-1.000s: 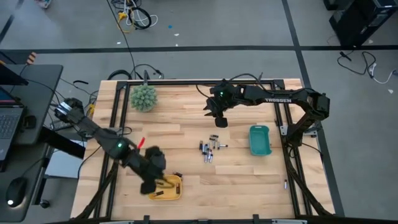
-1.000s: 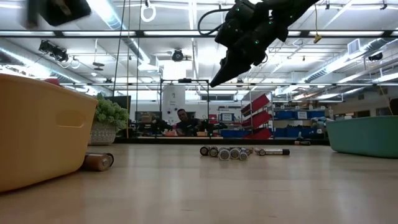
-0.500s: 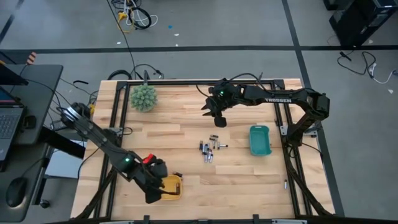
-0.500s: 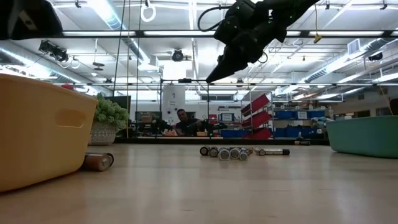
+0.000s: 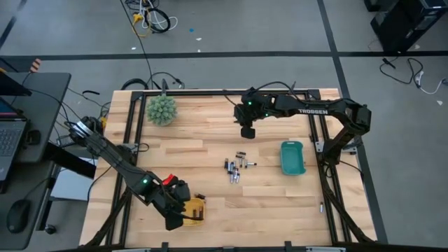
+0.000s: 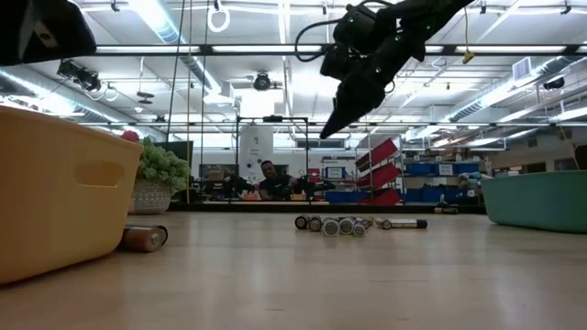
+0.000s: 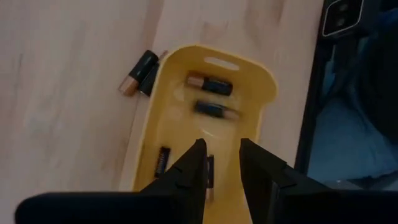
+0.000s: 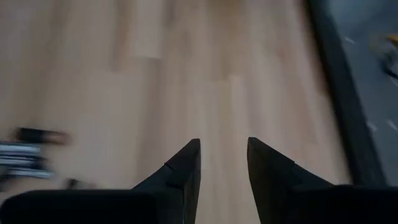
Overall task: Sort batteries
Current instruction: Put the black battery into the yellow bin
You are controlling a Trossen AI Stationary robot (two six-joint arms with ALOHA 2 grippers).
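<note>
Inside glossy yellow plastic tray (image 7: 249, 81), left wrist only: four small dark cylindrical batteries (image 7: 210, 84); both end effectors (image 7: 219, 163) (image 8: 222, 163) narrowly parted, empty.

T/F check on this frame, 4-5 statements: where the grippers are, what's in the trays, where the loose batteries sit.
1. The left gripper is over the yellow tray. True.
2. The yellow tray holds no batteries. False: several cells lie inside.
3. A battery lies on the table just outside the yellow tray. True.
4. The right gripper grips a battery. False: its fingers are apart with nothing between them, above bare wood.
5. The loose batteries are piled inside the teal tray. False: they lie on the table beside it.
</note>
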